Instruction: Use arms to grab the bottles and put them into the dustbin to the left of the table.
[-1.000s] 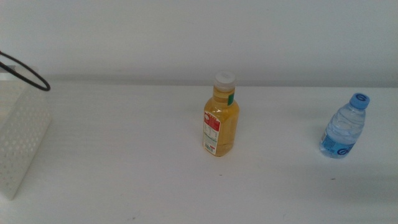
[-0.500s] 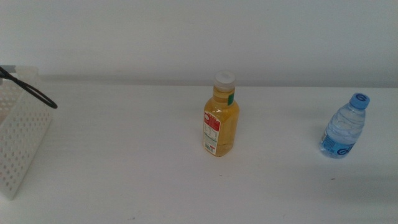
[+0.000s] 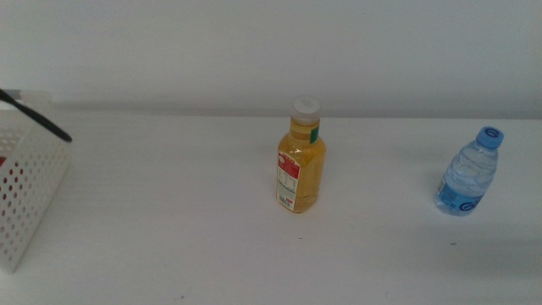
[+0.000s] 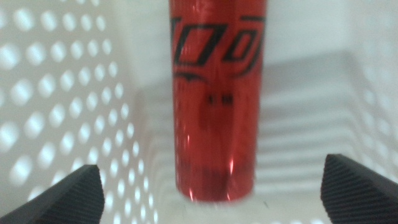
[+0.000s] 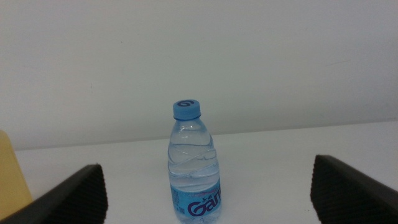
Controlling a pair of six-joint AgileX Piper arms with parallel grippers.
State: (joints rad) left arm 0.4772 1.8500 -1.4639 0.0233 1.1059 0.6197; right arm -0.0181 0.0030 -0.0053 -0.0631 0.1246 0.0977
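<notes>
1. Red slim soda can (image 4: 214, 99) lies inside the white perforated plastic dustbin (image 3: 25, 199); left tool (image 4: 214, 193) spread wide, holding nothing. Withdraw straight, clear of the walls.
2. Yellow juice bottle (image 3: 300, 161) mid-bench (image 3: 169, 220).
3. Clear blue-capped water bottle (image 5: 193, 165) beyond; right tool (image 5: 208, 199) open, empty.

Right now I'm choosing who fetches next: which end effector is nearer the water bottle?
Right. The right end effector faces the water bottle, open. The left end effector is inside the dustbin.
</notes>
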